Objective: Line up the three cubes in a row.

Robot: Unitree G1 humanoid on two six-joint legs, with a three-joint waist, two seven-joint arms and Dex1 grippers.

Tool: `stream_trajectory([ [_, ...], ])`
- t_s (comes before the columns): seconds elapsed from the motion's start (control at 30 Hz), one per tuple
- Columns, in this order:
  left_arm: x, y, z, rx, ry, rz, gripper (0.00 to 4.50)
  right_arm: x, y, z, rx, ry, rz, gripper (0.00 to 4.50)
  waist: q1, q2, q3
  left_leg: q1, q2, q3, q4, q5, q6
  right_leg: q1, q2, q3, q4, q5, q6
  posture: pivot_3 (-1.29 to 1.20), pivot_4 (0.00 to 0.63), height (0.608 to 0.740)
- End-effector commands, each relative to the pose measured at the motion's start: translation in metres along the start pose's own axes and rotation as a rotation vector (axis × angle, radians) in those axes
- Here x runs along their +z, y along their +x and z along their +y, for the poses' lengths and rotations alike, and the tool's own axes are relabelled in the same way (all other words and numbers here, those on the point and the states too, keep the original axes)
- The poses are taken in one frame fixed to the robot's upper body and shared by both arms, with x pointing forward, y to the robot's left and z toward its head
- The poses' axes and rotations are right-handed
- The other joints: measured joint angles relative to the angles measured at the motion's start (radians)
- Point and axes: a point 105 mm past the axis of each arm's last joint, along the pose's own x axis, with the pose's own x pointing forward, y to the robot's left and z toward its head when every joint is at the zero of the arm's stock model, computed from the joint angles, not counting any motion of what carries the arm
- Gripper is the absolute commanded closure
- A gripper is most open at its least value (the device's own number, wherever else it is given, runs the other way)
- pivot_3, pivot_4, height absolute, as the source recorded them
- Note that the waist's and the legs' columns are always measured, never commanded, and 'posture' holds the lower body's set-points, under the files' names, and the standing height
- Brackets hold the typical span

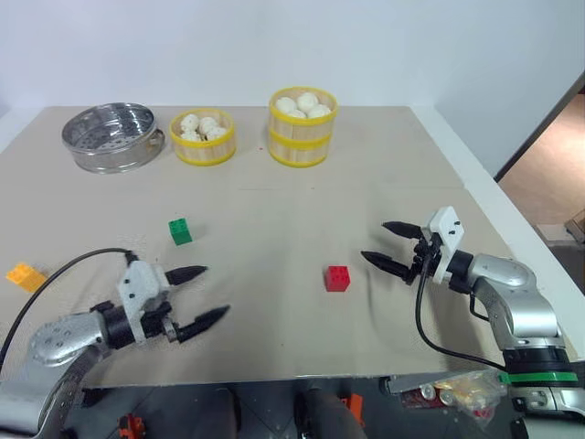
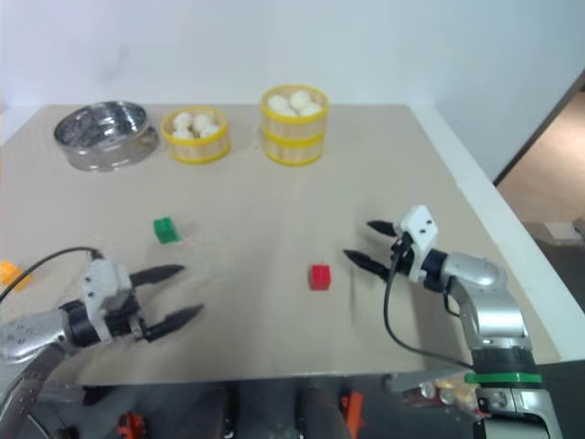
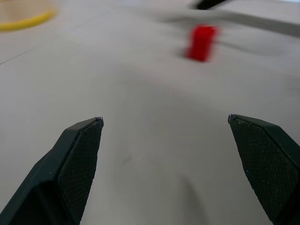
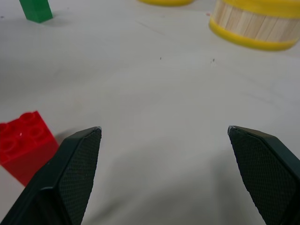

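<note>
Three cubes lie apart on the beige table. The red cube (image 1: 337,278) sits near the middle front, the green cube (image 1: 180,231) further left and back, the orange-yellow cube (image 1: 26,276) at the far left edge. My right gripper (image 1: 393,248) hovers open just right of the red cube, pointing past it; the red cube (image 4: 23,144) lies beside one of its fingers. My left gripper (image 1: 207,294) is open at the front left, below the green cube, aimed toward the red cube (image 3: 202,42). Both hold nothing.
At the table's back stand a metal steamer pan (image 1: 111,136), a low yellow-rimmed basket (image 1: 203,137) of white buns and a taller stacked one (image 1: 302,126). The table's right edge (image 1: 475,183) drops to the floor.
</note>
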Motion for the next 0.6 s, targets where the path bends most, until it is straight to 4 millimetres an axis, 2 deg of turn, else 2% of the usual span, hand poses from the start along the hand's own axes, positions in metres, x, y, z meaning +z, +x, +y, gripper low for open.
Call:
stream_trajectory([
  [0.03, 0.005, 0.007, -0.009, -0.126, 0.023, -0.009, 0.07, 0.024, 0.006, 0.002, 0.043, -0.075, -0.052, 0.0, -0.001, 0.0, 0.0, 0.0, 0.0, 0.0, 0.0, 0.0, 0.0, 0.0, 0.0, 0.0, 0.0, 0.0, 0.0, 0.0, 0.15, 0.74],
  [0.13, 0.001, 0.013, -0.009, -0.179, 0.037, -0.005, 0.07, 0.041, 0.011, 0.011, 0.104, -0.087, -0.079, 0.0, -0.001, 0.002, 0.001, 0.0, 0.001, 0.0, -0.001, 0.0, 0.0, 0.0, 0.002, 0.0, 0.0, 0.0, 0.0, 0.0, 0.15, 0.74],
  [0.23, -0.001, 0.016, -0.01, -0.231, 0.054, 0.0, 0.07, 0.05, 0.012, 0.033, 0.239, -0.092, -0.059, 0.0, 0.0, 0.002, 0.001, 0.0, 0.001, -0.001, -0.001, 0.0, 0.0, -0.001, 0.003, 0.0, 0.0, 0.0, 0.0, 0.0, 0.15, 0.74],
  [0.33, -0.003, 0.019, -0.008, -0.262, 0.063, -0.001, 0.07, 0.045, 0.009, 0.051, 0.372, -0.104, 0.009, 0.0, 0.001, 0.002, 0.001, 0.0, 0.002, -0.002, -0.001, 0.0, 0.0, 0.0, 0.003, 0.0, 0.0, 0.0, 0.0, 0.0, 0.15, 0.74],
  [0.47, -0.005, 0.022, -0.005, -0.29, 0.071, -0.002, 0.07, 0.042, 0.009, 0.057, 0.449, -0.138, 0.047, 0.0, 0.001, 0.002, 0.001, 0.0, 0.001, -0.001, 0.0, 0.0, 0.0, 0.0, 0.002, 0.0, 0.0, 0.0, 0.0, 0.0, 0.15, 0.74],
  [0.6, -0.006, 0.025, -0.005, -0.304, 0.072, -0.009, 0.07, 0.033, 0.018, 0.063, 0.51, -0.216, 0.078, 0.0, -0.001, 0.002, 0.001, 0.0, 0.001, -0.001, 0.0, 0.0, 0.0, 0.0, 0.002, 0.0, 0.0, 0.0, 0.0, 0.0, 0.15, 0.74],
])
